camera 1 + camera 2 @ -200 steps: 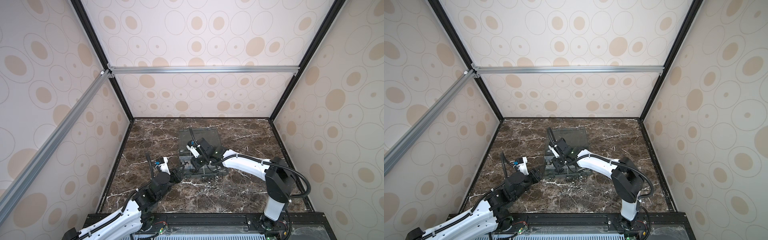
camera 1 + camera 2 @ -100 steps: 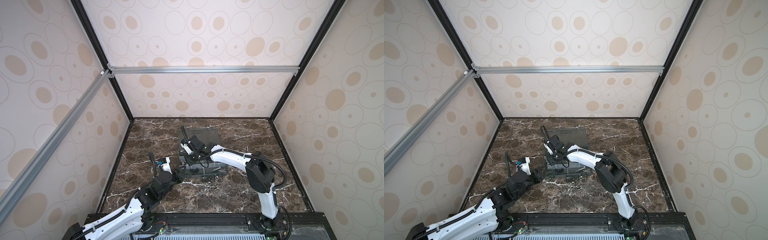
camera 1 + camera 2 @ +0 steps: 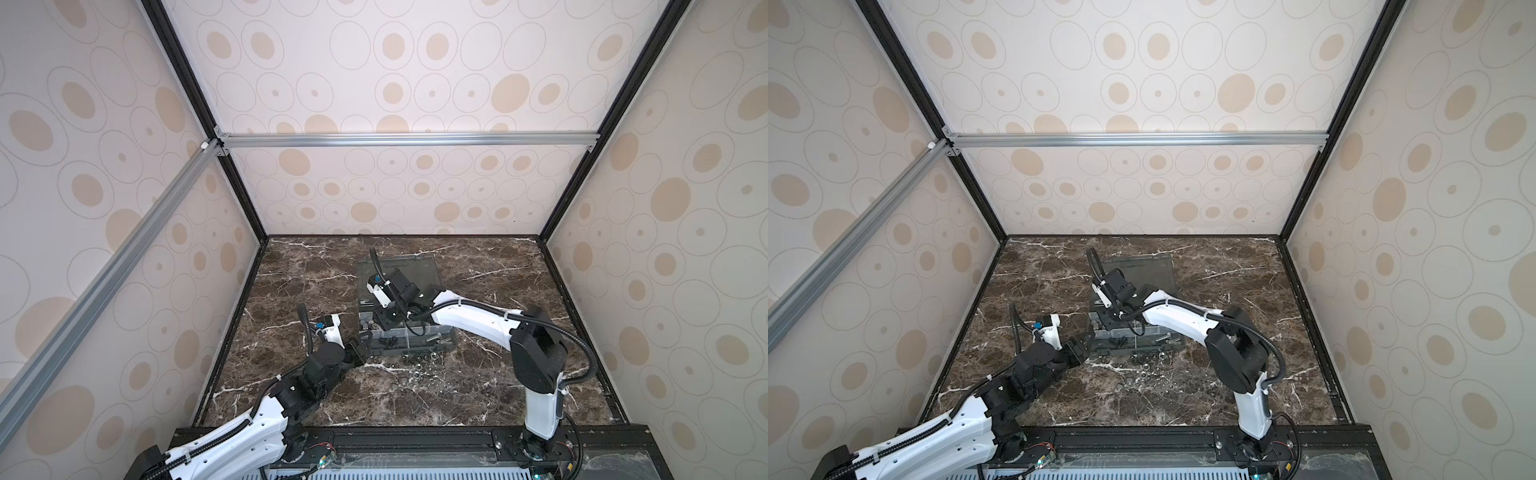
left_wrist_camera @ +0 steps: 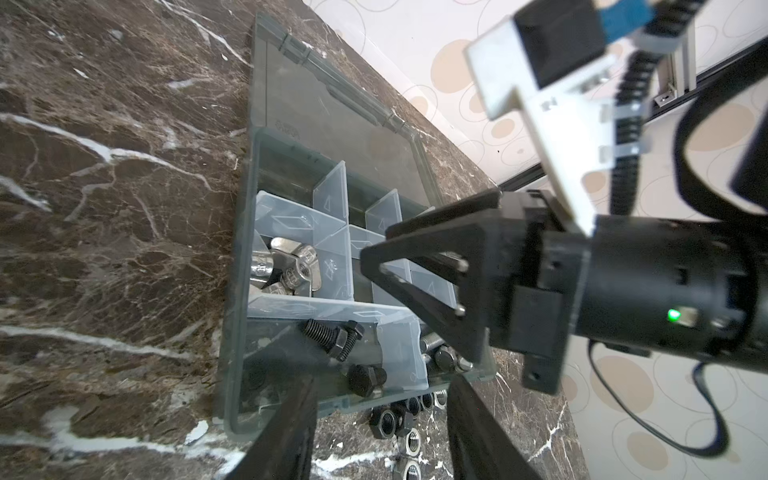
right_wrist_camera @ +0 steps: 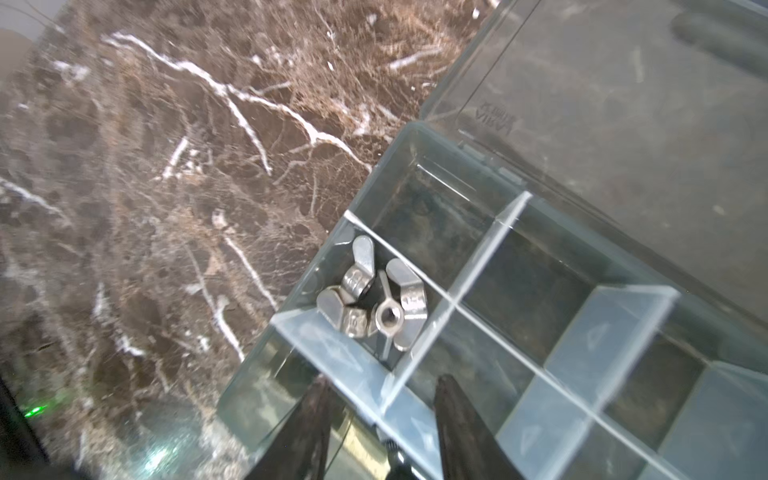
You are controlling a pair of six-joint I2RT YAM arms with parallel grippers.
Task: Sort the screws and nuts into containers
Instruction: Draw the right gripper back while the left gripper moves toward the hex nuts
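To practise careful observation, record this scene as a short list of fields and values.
box: translucent grey plastic organizer box, on dark marble table
lid: clear hinged lid, lying open
wing nuts: silvery metal wing nuts, sharing one compartment
screws: black hex-head screws, front compartment
loose: small metal hex nuts, on table before box
right hand: open, above box
left hand: open, at box front

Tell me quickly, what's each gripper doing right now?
Left gripper: open, empty.
Right gripper: open, empty, above the translucent grey plastic organizer box.
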